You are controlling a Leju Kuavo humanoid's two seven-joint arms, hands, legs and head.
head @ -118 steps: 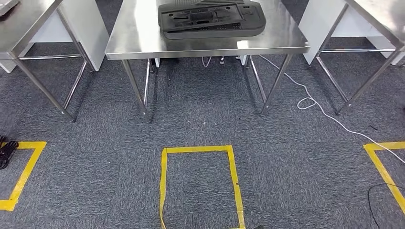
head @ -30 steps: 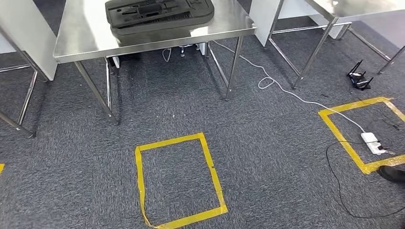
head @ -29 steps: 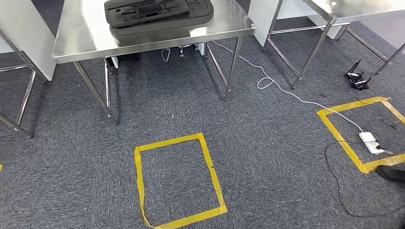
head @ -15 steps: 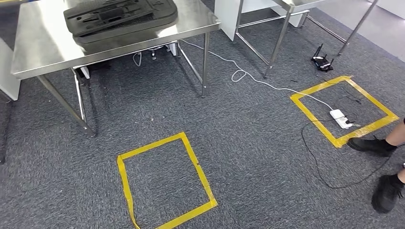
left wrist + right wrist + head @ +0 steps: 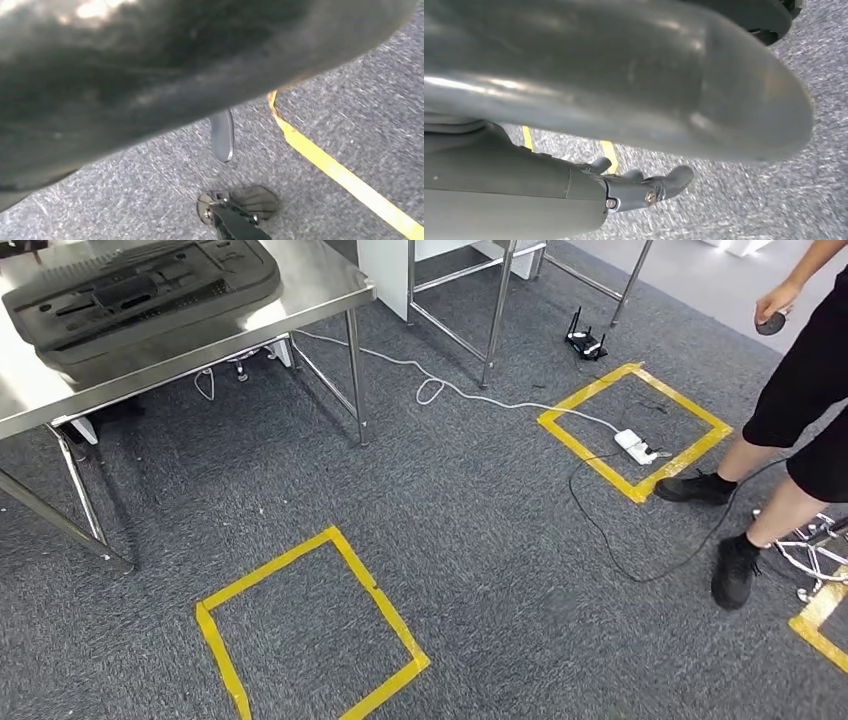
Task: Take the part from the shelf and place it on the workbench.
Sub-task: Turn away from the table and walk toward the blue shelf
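A black moulded part (image 5: 140,295) lies flat on a steel table (image 5: 320,285) at the upper left of the head view. Neither hand is near it. In the left wrist view my left hand (image 5: 150,75) is a big dark blur close to the lens, with one fingertip (image 5: 221,135) sticking out over the grey carpet and nothing in it. My right hand (image 5: 644,187) hangs over the carpet in the right wrist view, its thick grey thumb (image 5: 649,80) above spread, empty fingers.
A person (image 5: 790,420) in black shoes stands at the right. Yellow tape squares (image 5: 265,570) (image 5: 588,455) mark the carpet. A white cable runs to a power strip (image 5: 636,447); a black router (image 5: 585,340) sits by the legs of another steel table (image 5: 495,300).
The camera has turned to the right: the table with the black part has slid to the picture's upper left, and a person has come into sight at the right.
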